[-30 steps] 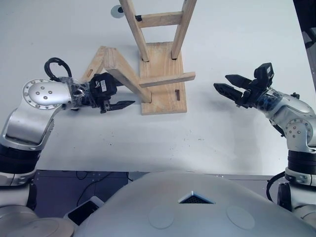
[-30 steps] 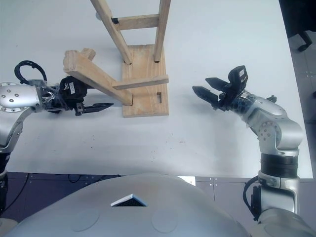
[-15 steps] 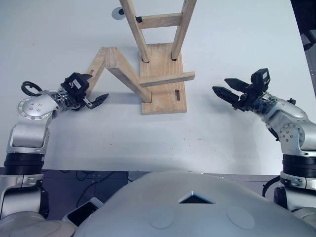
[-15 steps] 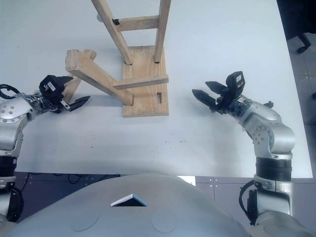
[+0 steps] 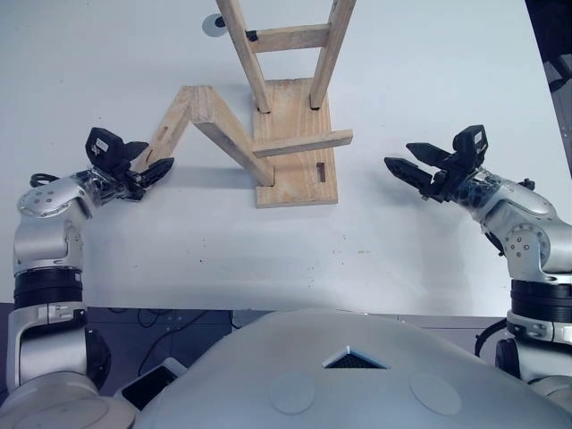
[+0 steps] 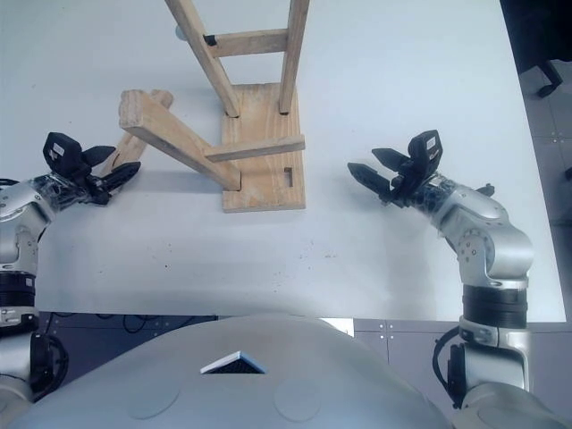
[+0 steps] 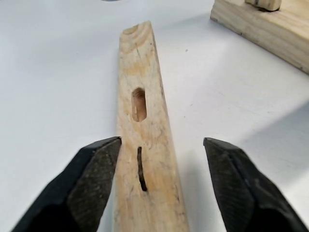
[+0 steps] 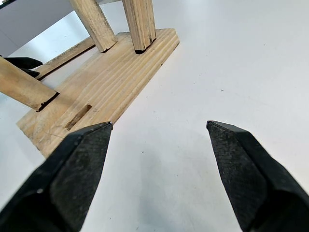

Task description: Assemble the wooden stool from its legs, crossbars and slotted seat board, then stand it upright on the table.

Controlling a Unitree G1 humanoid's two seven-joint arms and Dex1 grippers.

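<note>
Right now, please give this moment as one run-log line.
left gripper: open, fingers either side of loose leg | right gripper: open, right of seat board | seat board: flat on table, one slot empty

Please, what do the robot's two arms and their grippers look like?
The left arm and right arm have smooth silver-grey shells, round joint caps dotted with small holes, and black bands lower down. The left gripper and right gripper are black, each with two tapered, wedge-shaped fingers. A black cable loops at the left wrist.
</note>
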